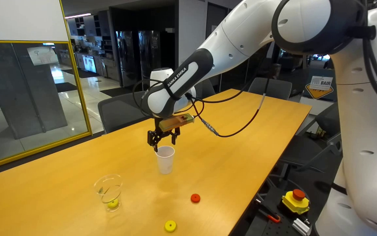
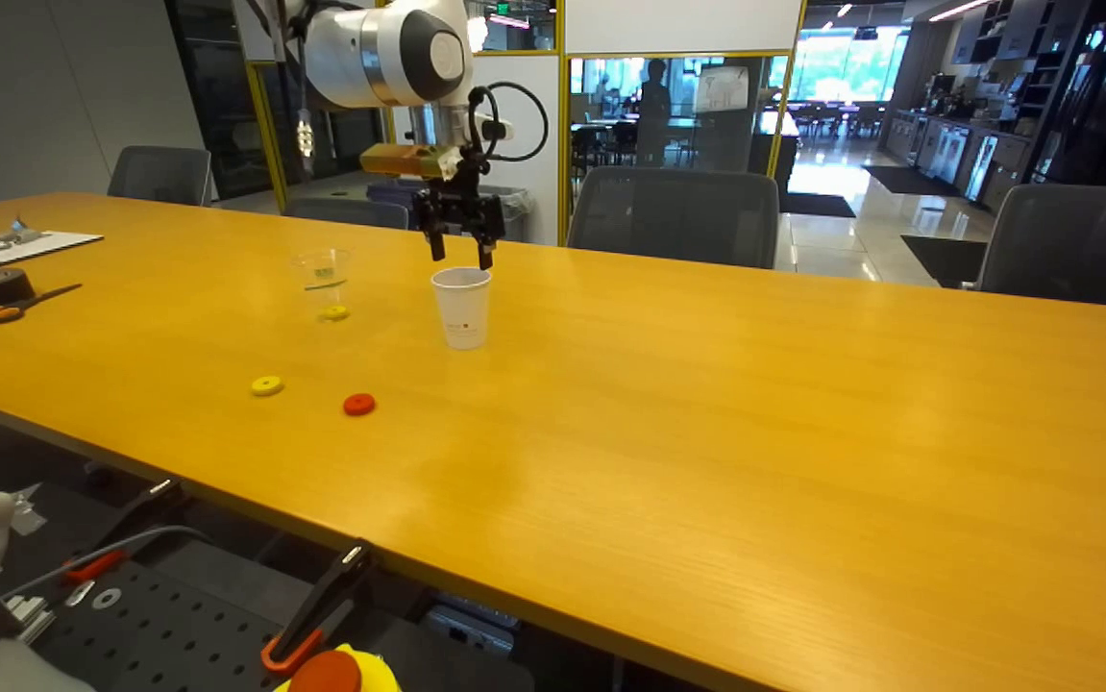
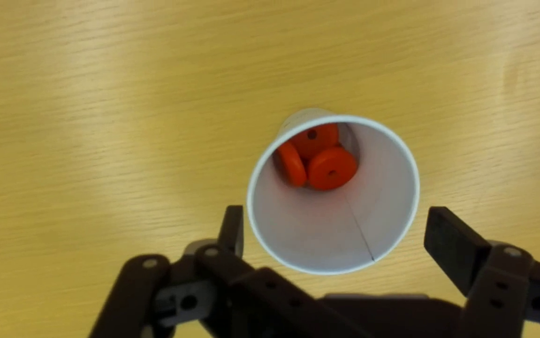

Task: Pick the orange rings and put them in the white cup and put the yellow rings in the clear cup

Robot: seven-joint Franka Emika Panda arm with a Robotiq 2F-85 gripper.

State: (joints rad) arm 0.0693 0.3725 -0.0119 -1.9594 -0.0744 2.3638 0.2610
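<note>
Over the wooden table [image 1: 86, 157], the Robotiq gripper [image 2: 462, 258] hangs spread above the white cup [image 1: 165, 162]; the clear cup [image 1: 109, 192] stands apart. The white shows three orange rings [image 3: 338, 162], the clear a yellow ring [image 1: 112, 203], the table another of each.

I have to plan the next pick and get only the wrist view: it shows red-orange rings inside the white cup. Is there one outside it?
Observer: Yes, in both exterior views one red-orange ring lies flat on the table.
Operator: Thanks. Is there a yellow one out there too?
Observer: There is: a loose yellow ring lies apart from the red-orange one, not touching it.
Operator: And the clear cup, is there anything in it?
Observer: At least one other yellow ring shows through its wall, down at the bottom.
</note>
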